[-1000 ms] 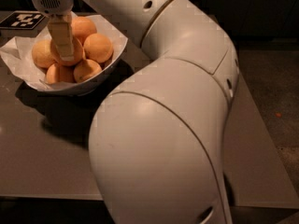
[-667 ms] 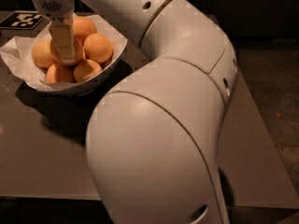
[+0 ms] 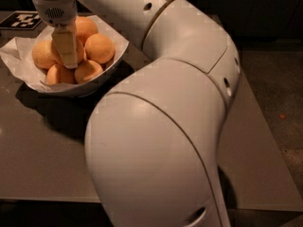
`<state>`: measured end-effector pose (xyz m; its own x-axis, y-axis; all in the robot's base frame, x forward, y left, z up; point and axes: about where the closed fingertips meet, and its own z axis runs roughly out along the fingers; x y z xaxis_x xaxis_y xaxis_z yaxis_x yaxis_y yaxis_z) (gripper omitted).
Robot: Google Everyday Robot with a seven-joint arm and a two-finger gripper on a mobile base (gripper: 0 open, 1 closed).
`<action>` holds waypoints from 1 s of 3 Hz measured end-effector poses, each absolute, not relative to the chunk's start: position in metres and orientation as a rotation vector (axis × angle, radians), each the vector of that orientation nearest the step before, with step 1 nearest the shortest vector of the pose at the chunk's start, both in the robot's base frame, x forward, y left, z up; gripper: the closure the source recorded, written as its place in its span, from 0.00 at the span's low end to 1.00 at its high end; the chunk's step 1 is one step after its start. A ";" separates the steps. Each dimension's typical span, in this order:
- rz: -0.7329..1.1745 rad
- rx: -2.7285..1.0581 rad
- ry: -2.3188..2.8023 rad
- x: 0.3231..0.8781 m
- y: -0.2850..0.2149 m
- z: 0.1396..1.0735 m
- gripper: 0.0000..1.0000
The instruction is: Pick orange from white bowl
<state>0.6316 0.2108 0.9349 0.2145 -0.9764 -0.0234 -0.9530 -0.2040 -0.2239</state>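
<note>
Gripper (image 3: 69, 60) down in white bowl (image 3: 80, 90), far left on table (image 3: 42, 164).
We see it against the orange (image 3: 81, 50) at the pile's centre, smaller oranges (image 3: 99, 48) around; whether it grips, we cannot tell.

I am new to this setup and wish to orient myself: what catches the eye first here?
The huge white robot arm fills the foreground and centre. At upper left, its gripper hangs down into a white bowl among a pile of oranges on the grey table.
</note>
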 end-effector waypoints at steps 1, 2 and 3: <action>-0.186 -2.309 1.846 0.631 0.212 0.931 0.27; -0.204 -2.337 1.827 0.634 0.218 0.928 0.28; -0.200 -2.346 1.843 0.641 0.216 0.920 0.28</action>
<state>0.6414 0.2163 0.9195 0.2356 -0.9718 0.0115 -0.9516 -0.2330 -0.2001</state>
